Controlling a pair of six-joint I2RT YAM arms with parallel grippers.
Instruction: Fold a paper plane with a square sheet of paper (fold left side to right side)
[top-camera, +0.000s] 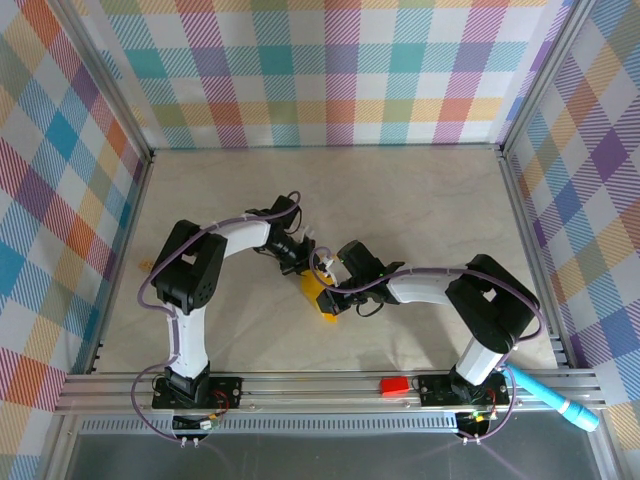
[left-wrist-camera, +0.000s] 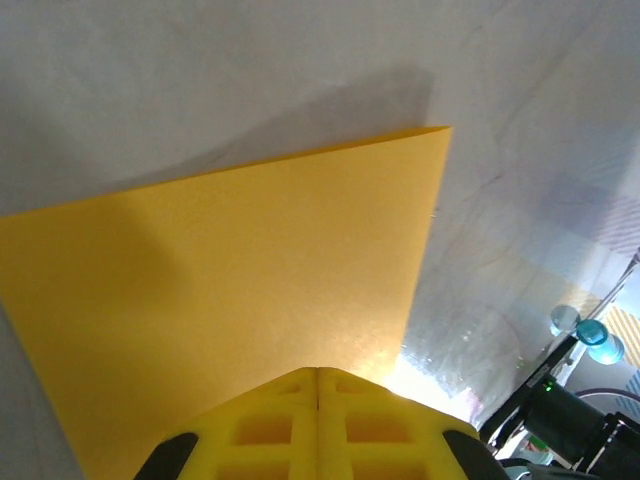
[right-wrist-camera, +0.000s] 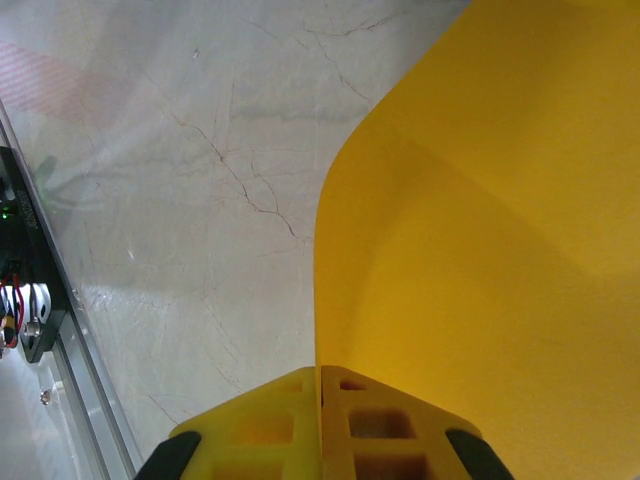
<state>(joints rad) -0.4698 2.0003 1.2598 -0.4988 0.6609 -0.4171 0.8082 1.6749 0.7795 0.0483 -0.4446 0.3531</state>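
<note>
Top external view: two robot arms meet over a yellow sheet

Plaid walls (top-camera: 330, 70) in many pastel colours enclose a pale, marble-patterned table (top-camera: 420, 200) on three sides. Both arms reach inward from an aluminium rail (top-camera: 300, 392) at the near edge and meet near the middle of the table. Between them sits the square sheet of paper (top-camera: 322, 300), yellow-orange and lifted partly off the surface.

The left wrist camera shows the left gripper (left-wrist-camera: 318, 372) with its yellow fingers pressed together, the sheet (left-wrist-camera: 230, 280) fanning out flat from the tips. The right wrist camera shows the right gripper (right-wrist-camera: 320, 372) likewise closed, pinching a curved edge of the sheet (right-wrist-camera: 480, 250), which bends upward above the table.

A light blue pen (top-camera: 555, 398) lies at the right end of the rail. A small red block (top-camera: 394, 385) rests on the rail just beside the right arm's base.
</note>
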